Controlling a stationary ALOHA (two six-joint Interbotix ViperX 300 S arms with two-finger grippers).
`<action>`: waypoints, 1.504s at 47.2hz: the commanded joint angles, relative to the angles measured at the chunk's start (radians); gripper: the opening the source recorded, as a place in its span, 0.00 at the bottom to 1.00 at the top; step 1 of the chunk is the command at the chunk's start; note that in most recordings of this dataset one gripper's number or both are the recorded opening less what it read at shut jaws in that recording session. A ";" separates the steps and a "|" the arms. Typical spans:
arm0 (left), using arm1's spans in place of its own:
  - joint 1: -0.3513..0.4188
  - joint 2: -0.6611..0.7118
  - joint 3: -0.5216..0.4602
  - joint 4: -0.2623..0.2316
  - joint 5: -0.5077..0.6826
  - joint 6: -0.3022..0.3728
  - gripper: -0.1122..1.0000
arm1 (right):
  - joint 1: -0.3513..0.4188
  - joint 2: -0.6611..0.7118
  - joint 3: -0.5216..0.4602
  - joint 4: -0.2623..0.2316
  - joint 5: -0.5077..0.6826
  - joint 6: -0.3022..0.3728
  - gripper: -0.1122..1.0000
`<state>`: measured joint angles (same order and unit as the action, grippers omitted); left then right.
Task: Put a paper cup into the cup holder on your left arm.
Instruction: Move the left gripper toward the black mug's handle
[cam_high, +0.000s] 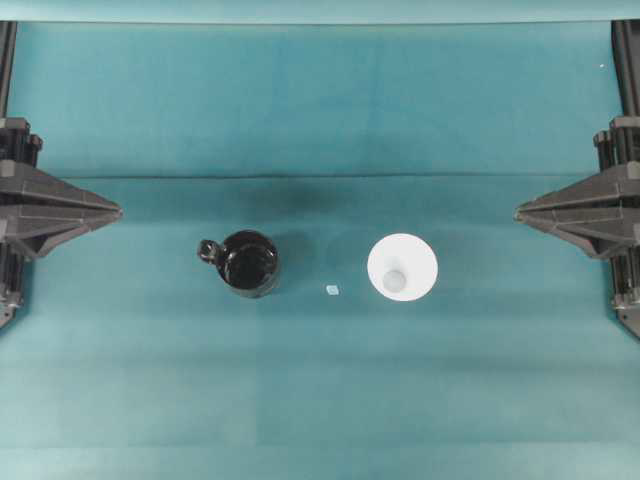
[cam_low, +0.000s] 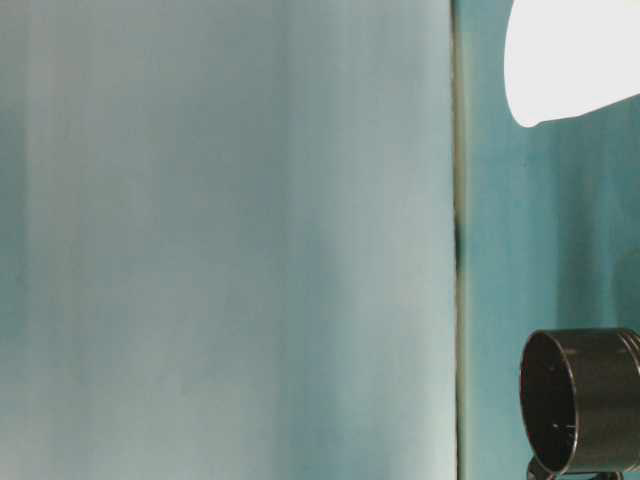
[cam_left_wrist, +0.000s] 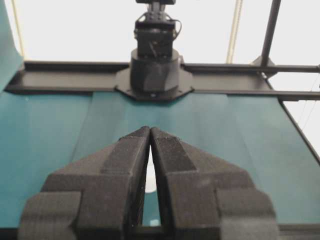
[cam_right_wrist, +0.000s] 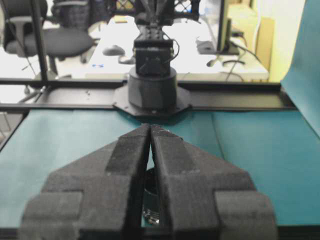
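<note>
With both end effectors clenched and empty at the counter's edges, paper cup (cam_high: 402, 266) stands rim-up right of cup holder (cam_high: 249, 263), well apart. Risk: thin wall crushes; holder tips when gripped.

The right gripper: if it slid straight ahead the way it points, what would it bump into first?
Most likely the paper cup. The right gripper, jaws shut, points inward across the table; the cup sits slightly below that line in the overhead view, so it might pass by.
</note>
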<state>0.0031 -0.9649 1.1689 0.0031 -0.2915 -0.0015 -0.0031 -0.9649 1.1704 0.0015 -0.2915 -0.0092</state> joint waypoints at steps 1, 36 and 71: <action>0.009 0.021 -0.049 0.009 0.037 -0.008 0.25 | -0.003 0.009 -0.012 0.003 -0.002 0.011 0.25; -0.002 0.193 -0.127 0.011 0.221 -0.067 0.13 | -0.005 0.051 -0.072 0.017 0.385 0.071 0.10; 0.000 0.469 -0.167 0.017 0.492 0.061 0.13 | -0.008 0.160 -0.074 0.017 0.552 0.107 0.09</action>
<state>0.0015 -0.5338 1.0186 0.0169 0.2025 0.0460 -0.0077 -0.8099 1.1213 0.0169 0.2608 0.0874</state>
